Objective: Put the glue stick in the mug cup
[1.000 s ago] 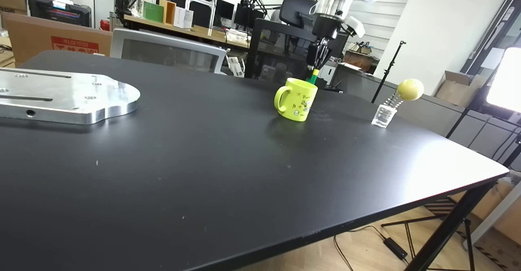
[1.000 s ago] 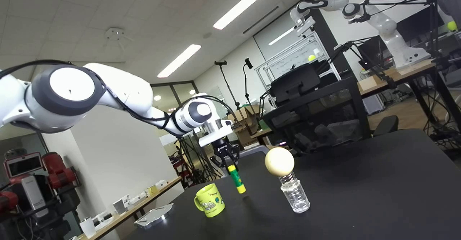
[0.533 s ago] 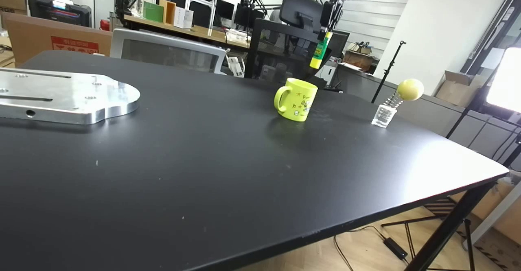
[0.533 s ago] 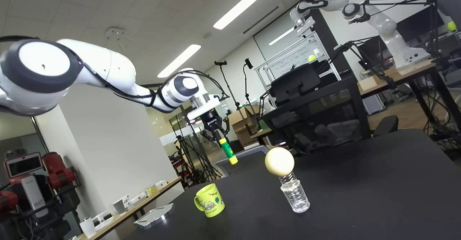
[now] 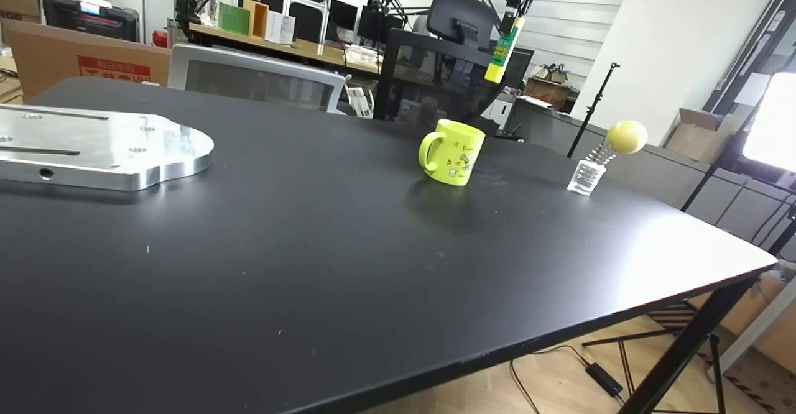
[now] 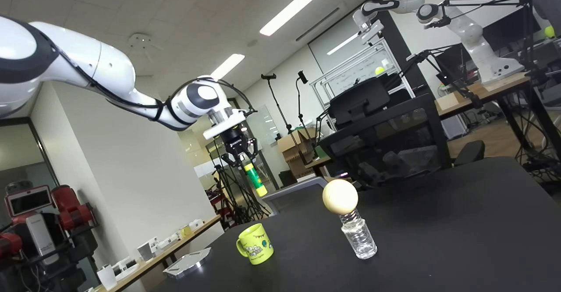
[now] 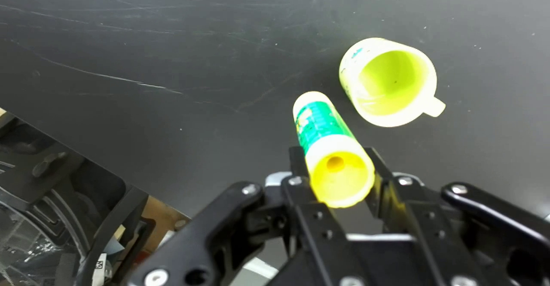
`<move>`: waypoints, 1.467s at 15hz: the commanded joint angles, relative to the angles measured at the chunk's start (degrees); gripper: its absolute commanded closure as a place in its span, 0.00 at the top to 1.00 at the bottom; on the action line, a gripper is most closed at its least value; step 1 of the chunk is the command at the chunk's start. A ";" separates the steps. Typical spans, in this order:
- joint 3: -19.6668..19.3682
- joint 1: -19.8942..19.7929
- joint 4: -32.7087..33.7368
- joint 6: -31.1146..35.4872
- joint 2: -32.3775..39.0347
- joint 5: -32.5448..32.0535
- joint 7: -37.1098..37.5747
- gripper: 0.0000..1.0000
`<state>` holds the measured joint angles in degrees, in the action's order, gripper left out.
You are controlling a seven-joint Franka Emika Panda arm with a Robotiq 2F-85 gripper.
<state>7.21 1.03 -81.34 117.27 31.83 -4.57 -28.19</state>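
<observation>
Up goes the glue stick (image 7: 323,125), tilted and pinched in my gripper (image 7: 335,159), above the table (image 7: 206,54), apart from the mug (image 6: 255,244).

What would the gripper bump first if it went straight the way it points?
Probably the black table, beside the yellow-green mug. The glue stick held in the gripper would touch down first. Depth is unclear, so it might brush the mug instead.

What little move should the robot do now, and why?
Probably nudge the tool sideways toward the mug: the tool holds the glue stick higher than the mug, but in the wrist view the stick's lower end shows left of the mug, not over it.
</observation>
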 commanded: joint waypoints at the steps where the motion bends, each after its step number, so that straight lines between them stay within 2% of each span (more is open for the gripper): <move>1: 1.12 1.21 -8.10 3.31 -4.88 -0.10 -0.29 0.09; 7: 2.74 2.48 -12.99 4.36 -4.36 0.52 -1.26 0.09; 14: 3.26 2.10 -17.45 14.81 -2.15 -0.01 -3.37 0.09; 22: 0.97 3.60 -17.61 14.61 0.94 -3.78 -0.51 0.09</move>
<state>9.36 3.80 -98.41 131.89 32.62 -6.02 -31.18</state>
